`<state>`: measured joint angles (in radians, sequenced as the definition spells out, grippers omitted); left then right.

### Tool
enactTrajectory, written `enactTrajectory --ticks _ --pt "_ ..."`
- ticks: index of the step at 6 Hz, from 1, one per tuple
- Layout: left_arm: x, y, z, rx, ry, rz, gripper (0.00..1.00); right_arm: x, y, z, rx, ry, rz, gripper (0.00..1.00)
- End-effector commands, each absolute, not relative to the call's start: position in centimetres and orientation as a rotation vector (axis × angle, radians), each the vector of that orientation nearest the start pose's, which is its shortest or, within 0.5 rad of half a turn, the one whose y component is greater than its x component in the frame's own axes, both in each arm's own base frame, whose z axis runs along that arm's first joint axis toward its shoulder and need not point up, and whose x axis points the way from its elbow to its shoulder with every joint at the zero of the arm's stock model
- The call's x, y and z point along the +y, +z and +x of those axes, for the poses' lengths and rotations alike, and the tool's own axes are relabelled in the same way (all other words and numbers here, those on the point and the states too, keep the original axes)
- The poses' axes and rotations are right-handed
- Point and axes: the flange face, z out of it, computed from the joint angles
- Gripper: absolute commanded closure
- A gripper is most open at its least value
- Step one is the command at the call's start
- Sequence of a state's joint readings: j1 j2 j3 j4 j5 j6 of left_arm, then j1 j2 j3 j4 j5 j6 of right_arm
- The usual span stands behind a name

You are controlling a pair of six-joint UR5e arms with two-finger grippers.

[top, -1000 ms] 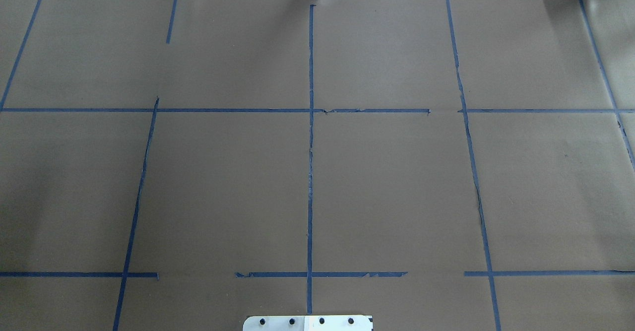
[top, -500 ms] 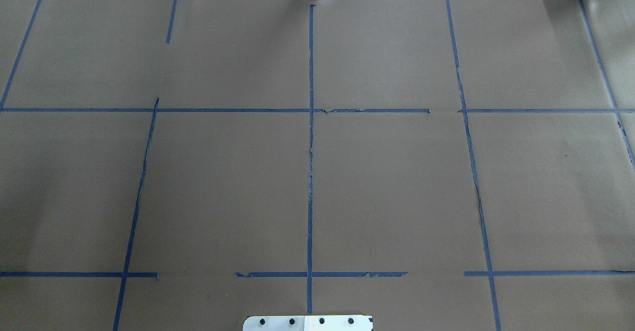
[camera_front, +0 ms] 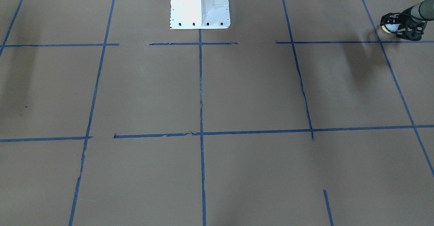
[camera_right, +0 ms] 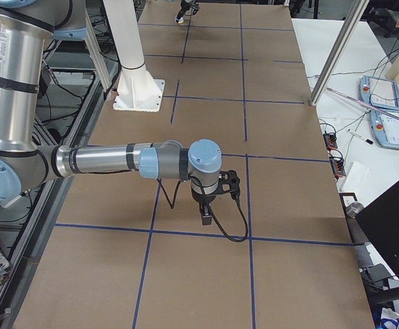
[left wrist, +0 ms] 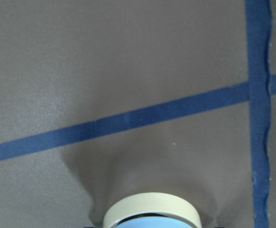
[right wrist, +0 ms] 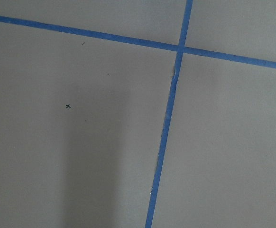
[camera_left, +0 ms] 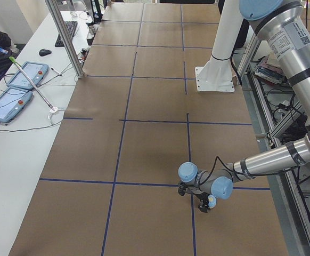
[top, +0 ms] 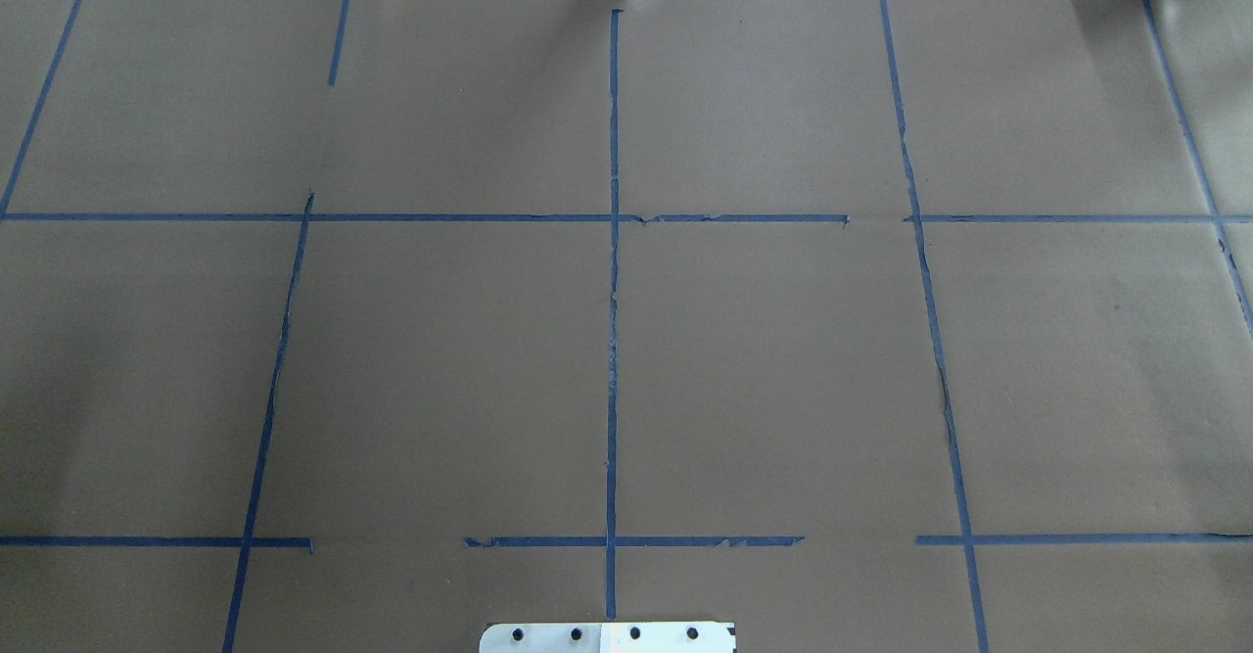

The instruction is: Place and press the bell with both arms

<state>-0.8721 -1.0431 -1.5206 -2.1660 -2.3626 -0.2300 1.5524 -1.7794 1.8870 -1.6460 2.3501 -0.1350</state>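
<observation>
Left arm (camera_left: pixel 272 157) low and outstretched, left tool (camera_front: pixel 393 28) open around the bell (camera_front: pixel 389 26) — right arm (camera_right: pixel 103 159) outstretched, right tool (camera_right: pixel 206 218) downward.

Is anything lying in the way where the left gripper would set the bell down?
Nothing visible does. The left gripper is open around the bell over brown paper crossed only by flat blue tape.

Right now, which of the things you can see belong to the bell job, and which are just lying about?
For the job: the bell, between the open fingers of the left gripper; the right gripper.
Lying about: two tablets, a keyboard and a mouse on the side bench; the white pedestal.
</observation>
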Motion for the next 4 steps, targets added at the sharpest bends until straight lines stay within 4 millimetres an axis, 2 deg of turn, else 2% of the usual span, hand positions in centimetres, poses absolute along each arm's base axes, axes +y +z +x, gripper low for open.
enactTrajectory --ticks 1,3,4 --pt "-20.45 81.3 9.09 0.72 0.452 -0.345 0.32 -40.5 60.31 5.59 -0.777 -0.159 0.077 0.0" --pt "-20.46 81.23 9.06 0.72 0.455 -0.337 0.76 -40.51 60.16 5.59 -0.777 -0.16 0.08 0.0" --pt "-20.87 80.53 9.3 0.722 0.461 -0.318 0.87 -40.51 60.16 5.59 -0.777 -0.16 0.08 0.0"
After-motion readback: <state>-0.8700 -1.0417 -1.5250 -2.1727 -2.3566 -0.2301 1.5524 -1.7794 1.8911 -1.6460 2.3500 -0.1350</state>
